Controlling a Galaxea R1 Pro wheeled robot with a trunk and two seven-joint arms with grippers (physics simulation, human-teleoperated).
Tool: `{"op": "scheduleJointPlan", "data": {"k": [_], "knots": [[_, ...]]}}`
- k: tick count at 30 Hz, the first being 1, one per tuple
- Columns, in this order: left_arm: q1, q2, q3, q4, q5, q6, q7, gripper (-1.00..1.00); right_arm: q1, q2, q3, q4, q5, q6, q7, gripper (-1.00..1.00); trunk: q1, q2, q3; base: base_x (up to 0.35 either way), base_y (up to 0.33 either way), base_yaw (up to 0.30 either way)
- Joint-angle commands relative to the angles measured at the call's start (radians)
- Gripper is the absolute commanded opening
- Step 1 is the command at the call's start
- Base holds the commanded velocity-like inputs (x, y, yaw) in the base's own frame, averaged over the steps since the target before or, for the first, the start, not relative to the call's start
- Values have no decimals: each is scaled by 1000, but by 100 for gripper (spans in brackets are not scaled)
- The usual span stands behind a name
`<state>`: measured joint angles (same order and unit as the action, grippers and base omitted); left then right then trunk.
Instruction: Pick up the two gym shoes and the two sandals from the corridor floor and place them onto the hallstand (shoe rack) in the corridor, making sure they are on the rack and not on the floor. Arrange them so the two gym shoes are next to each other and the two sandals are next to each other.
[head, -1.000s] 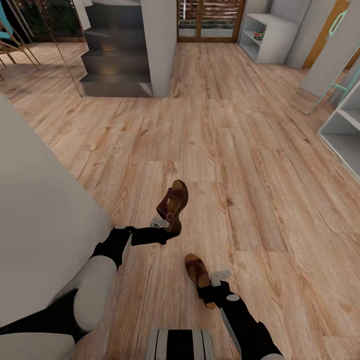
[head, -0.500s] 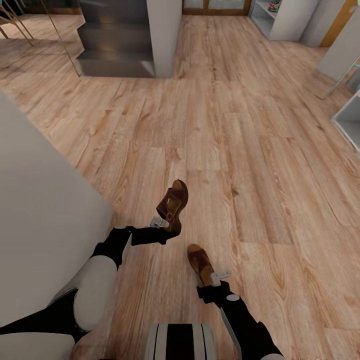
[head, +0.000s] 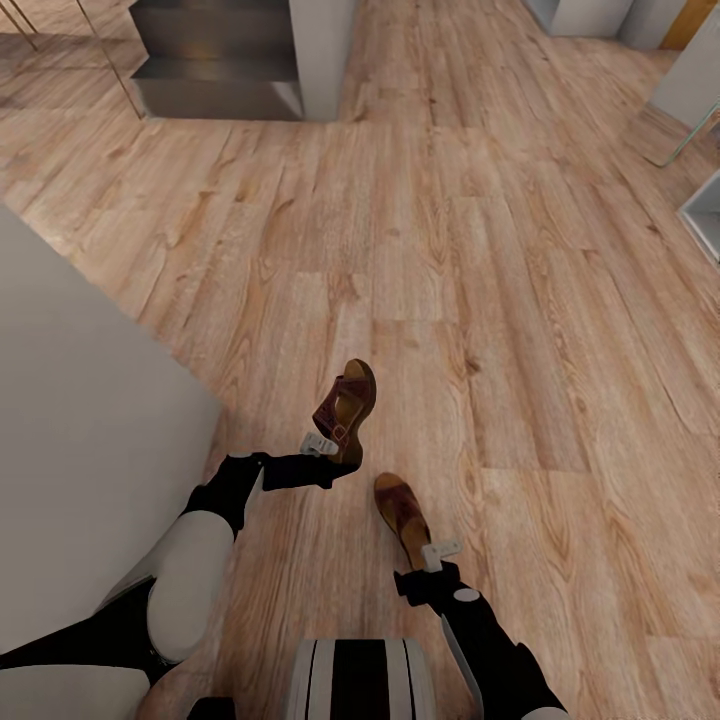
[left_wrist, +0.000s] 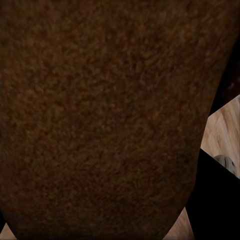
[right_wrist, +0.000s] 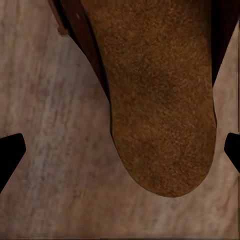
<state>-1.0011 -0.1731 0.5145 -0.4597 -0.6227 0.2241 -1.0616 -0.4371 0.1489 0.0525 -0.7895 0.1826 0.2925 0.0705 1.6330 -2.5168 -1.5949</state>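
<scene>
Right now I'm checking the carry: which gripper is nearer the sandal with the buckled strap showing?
Left. The left gripper is at that sandal's lower end, holding it up; the right gripper is lower down, at the other sandal.

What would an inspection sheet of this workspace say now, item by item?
Surface: wood plank floor, bare where visible.
Job's things: one brown sandal held up off the floor at the left tool; second sandal at the right tool, its footbed close in the right wrist view. Sneakers: nothing seen.
Clutter: nothing seen.
Grippers: left tool shut on the first sandal; right tool at the second sandal's end, grip cannot be confirmed.
Cables: nothing seen.
Surroundings: pale wall on the left, dark steps ahead, part of a white shelf unit on the right.
</scene>
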Motion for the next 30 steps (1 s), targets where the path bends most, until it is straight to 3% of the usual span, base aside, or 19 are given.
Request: {"op": "scheduleJointPlan", "data": {"k": [1,27,30], "knots": [[-1,-1,9,-2,-6,11,-6,-100,0,0,-1,-3,11,6,5,100,0,0,-1,0,0,-80],[0,-1,9,-4,-9,10,-1,-100,0,0,0,-4,11,6,6,100,2,-1,-18,0,0,-52],[-1,-1,9,-4,-7,9,-1,-100,0,-12,2,-1,12,7,7,100,2,-1,-18,0,0,0]]}}
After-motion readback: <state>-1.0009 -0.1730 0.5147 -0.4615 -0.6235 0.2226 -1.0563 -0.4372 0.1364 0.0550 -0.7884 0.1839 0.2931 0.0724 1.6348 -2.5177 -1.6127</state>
